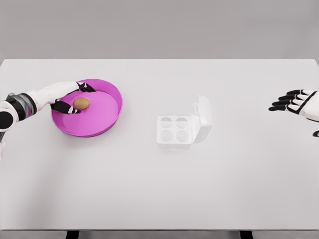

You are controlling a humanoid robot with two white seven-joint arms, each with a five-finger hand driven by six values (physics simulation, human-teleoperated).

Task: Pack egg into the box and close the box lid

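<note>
A white worktop (pixel 159 199) fills most of the frame. At the left of the frame sits a shallow magenta bowl (pixel 107 117), and inside it, toward its left side, lies a brown egg (pixel 81 103). The left hand (pixel 67 97) reaches in from the left edge over the bowl's rim; its dark-tipped fingers (pixel 85 88) curve above the egg while the thumb sits just below and to the left of it, so the hand cups around the egg. Whether the fingers actually press on the shell cannot be told from this view.

Near the middle of the frame, well apart from the bowl, stands a small white egg box (pixel 174 130) with four round hollows, all of them bare. Its lid (pixel 203 118) is hinged along the right side and stands open, tilted up and away to the right.

At the right edge of the frame, at about the height of the bowl, the right hand (pixel 298 102) hovers over the worktop with its fingers spread and relaxed, holding nothing, well apart from the box.
</note>
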